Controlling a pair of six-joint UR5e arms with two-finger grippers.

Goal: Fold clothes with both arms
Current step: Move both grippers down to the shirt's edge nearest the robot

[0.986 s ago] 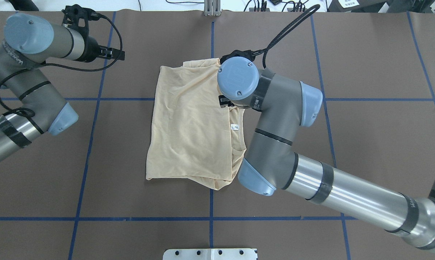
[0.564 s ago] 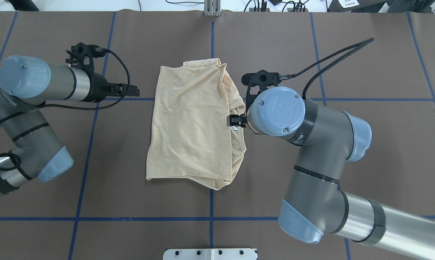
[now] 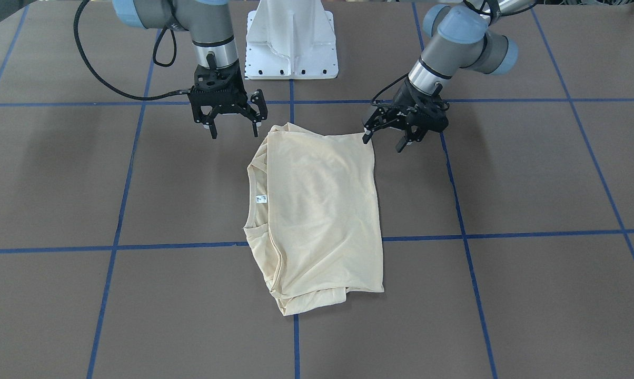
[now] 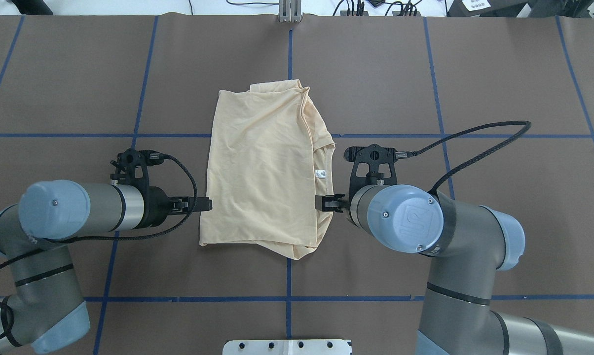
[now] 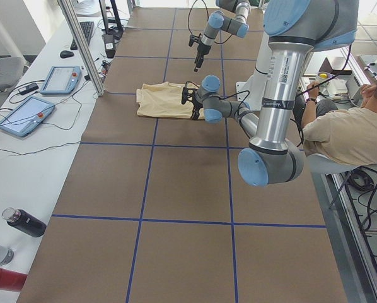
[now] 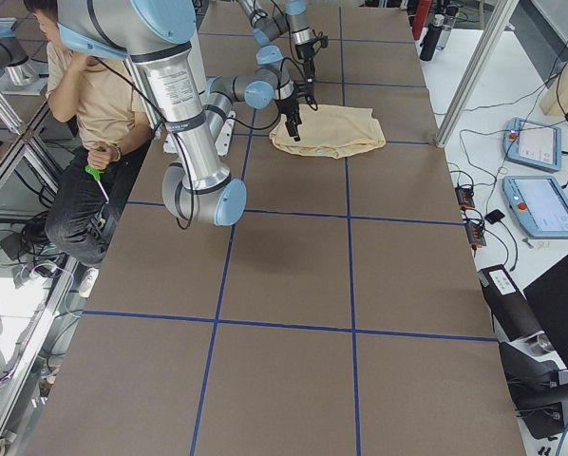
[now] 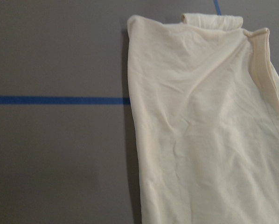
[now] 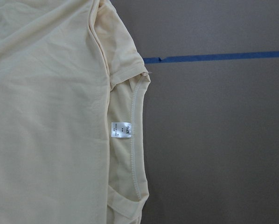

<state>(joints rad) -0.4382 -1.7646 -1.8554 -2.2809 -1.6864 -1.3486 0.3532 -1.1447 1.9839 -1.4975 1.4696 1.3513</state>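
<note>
T-shirt (image 4: 262,172), pale cream-yellow and thin, lies folded into a rough upright rectangle at the middle of the brown table (image 4: 474,74), over the crossing of two blue tape lines (image 4: 386,135). Its plain side faces up, marked by soft shallow creases. The ribbed round neck (image 8: 137,140) opens along the robot's right edge, with the small white neck label (image 8: 121,130) showing just inside it. Folded-under layers peek out at the far end and at the near right corner, where the edges do not line up.

The left gripper (image 3: 383,143) stands just beside the shirt's near left corner, fingers spread apart and holding nothing; one fingertip (image 3: 366,138) sits right at the cloth edge, though contact cannot be told. The right gripper (image 3: 236,134) is near the neck side of the near end, its jaws wide and empty, apart from the fabric.
</note>
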